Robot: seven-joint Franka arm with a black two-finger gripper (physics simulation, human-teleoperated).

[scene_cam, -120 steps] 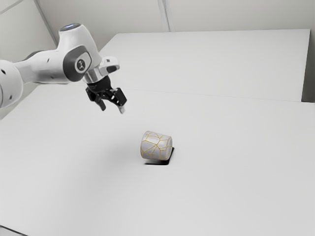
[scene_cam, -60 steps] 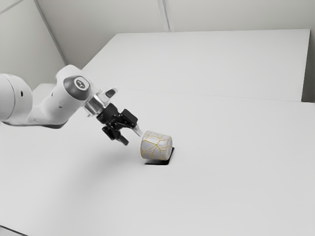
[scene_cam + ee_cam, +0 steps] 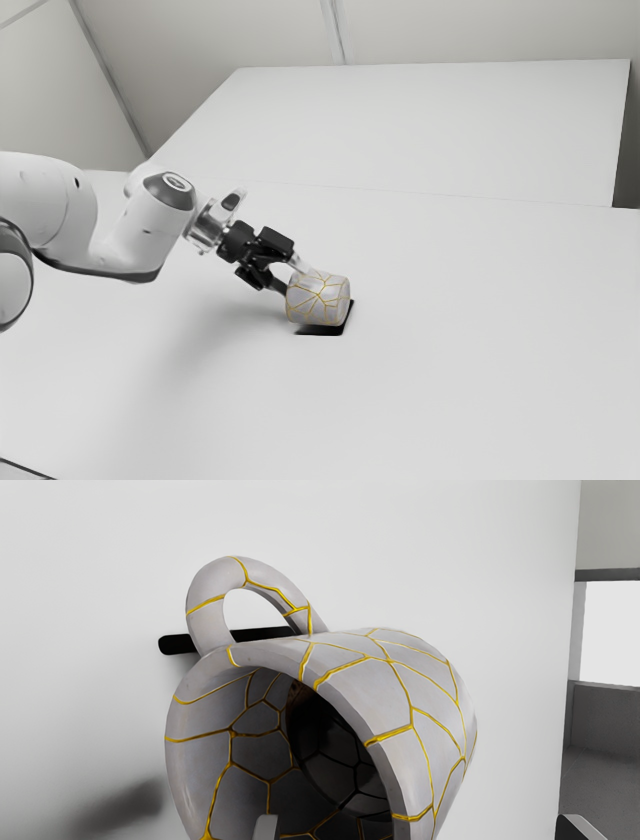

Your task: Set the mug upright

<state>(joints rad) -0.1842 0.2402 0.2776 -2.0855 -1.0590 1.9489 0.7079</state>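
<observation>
Down and toward the exterior view's right, the gripper (image 3: 294,277) has come to the mug (image 3: 318,298), its jaws spread wide, one tip across the mouth, the other outside the wall. Pale grey, veined with gold cracks and dark inside, the mug lies on its side on the white table (image 3: 450,370), open mouth facing the gripper, looped handle (image 3: 205,595) sticking out.

A lab, by the look of it — though the room's exact kind cannot be told: a white robot arm (image 3: 130,230) reaches over a broad white bench (image 3: 450,400), with plain pale walls (image 3: 230,30) behind. Beside the bench, the wrist view catches a bright white panel (image 3: 610,630) edged in grey.
</observation>
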